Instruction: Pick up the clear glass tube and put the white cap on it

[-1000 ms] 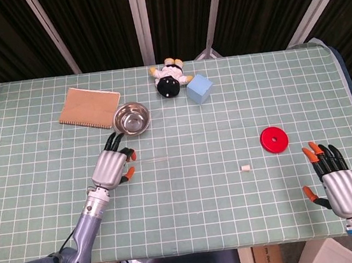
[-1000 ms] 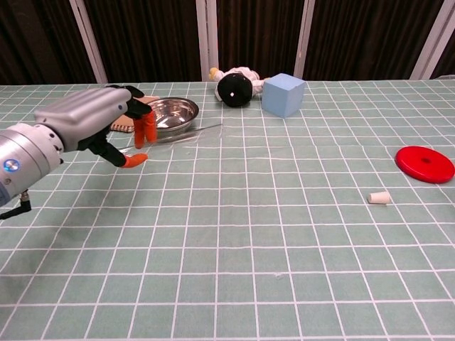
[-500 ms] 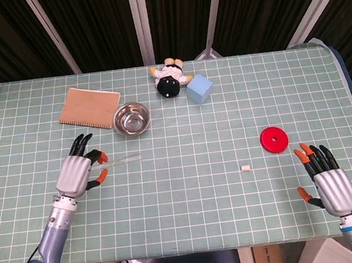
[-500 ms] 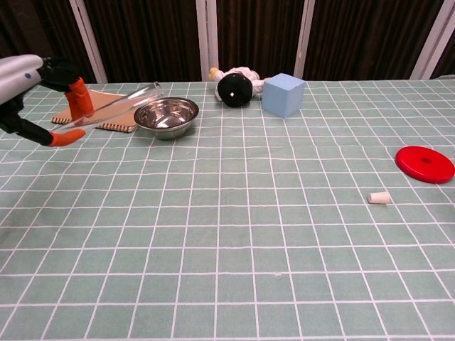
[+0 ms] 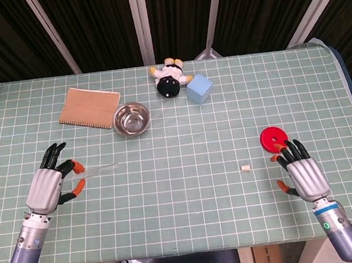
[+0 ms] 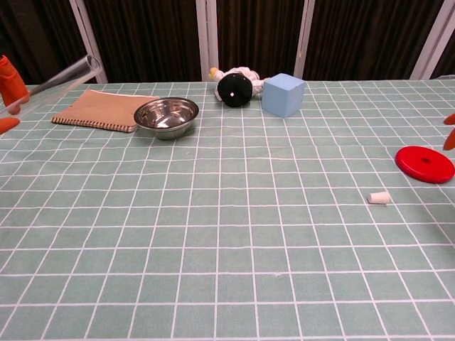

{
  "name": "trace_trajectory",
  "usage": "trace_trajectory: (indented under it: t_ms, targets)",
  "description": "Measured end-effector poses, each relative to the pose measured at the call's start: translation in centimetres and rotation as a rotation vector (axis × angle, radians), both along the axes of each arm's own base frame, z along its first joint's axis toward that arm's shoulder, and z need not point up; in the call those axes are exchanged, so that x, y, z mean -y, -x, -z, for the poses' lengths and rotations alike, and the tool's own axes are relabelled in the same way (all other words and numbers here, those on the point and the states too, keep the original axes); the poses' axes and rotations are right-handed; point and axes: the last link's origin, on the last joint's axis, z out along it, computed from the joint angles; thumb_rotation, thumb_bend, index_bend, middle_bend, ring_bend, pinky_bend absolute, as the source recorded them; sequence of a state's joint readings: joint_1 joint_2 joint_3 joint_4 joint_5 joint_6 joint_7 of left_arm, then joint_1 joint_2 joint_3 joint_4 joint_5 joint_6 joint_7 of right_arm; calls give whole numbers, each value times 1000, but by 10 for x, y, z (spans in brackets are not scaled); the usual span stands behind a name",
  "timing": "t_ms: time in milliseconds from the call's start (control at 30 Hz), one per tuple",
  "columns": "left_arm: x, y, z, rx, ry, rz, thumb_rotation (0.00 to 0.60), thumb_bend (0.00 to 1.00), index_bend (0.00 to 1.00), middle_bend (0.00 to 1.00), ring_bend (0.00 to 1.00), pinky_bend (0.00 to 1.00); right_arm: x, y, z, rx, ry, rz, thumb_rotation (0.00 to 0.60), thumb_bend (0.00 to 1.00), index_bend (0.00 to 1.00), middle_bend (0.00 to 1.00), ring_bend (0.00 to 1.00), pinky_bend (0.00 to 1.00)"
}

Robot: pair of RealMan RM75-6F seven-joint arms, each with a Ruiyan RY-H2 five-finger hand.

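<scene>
Head view, change: the left hand (image 5: 49,185) has carried the tube (image 5: 98,171) off the mat, away from the bowl (image 5: 131,118) and toward the near left of the table (image 5: 194,225); a second ago it was just in front of the bowl. The right hand (image 5: 304,173) has come forward and inward, and now sits just by the red disc (image 5: 273,139).
Head view, meaning: pick-up looks done; capping is not yet begun, and the right hand seems headed for the cap (image 5: 247,168).
Head view, left hand: pinches one end of the tube between thumb and a finger, other fingers spread; the tube sticks out to the right, roughly level.
Head view, right hand: fingers apart, holding nothing, near the cap but not touching it.
Chest view, change: the left hand has slid almost out of frame; only orange fingertips (image 6: 10,79) show at the left edge.
Chest view, tube (image 6: 67,75): lifted, slanting up to the right, above the notebook (image 6: 103,109).
Chest view, cap (image 6: 379,197): lies on its side on the mat, well apart from the tube.
Chest view, right hand: only orange tips at the right edge; its spread cannot be told here.
</scene>
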State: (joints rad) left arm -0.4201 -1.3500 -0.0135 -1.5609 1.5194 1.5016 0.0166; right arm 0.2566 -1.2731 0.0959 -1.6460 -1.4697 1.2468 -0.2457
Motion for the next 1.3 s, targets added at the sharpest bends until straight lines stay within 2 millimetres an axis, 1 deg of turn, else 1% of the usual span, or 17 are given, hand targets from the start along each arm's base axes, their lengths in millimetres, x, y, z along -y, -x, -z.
trace_trajectory:
  t_ms: [233,367,533,833,1167,1300]
  targets:
    - [3,6,2,15,2,-15,600,544,540,569,80,0,16,-11,33,-29,-55,11,600,325,387,161,50,0]
    - [3,8,2,21,0,-18,600,543,540,569,80,0,24,-12,49,-46,-65,23,600,324,422,161,50,0]
    - [1,10,2,26,-4,-22,600,543,540,569,79,0,33,-13,57,-57,-65,37,600,324,422,161,50,0]
    - [-1,9,-1,39,-11,-23,600,544,540,569,79,0,43,-16,66,-66,-61,57,600,325,439,161,50,0]
    - [-3,10,-2,49,-15,-25,600,558,540,569,79,0,47,-18,78,-78,-73,74,600,326,447,161,50,0]
    - [-4,11,-3,52,-17,-29,600,558,540,569,79,0,49,-20,84,-76,-77,82,600,348,452,161,50,0]
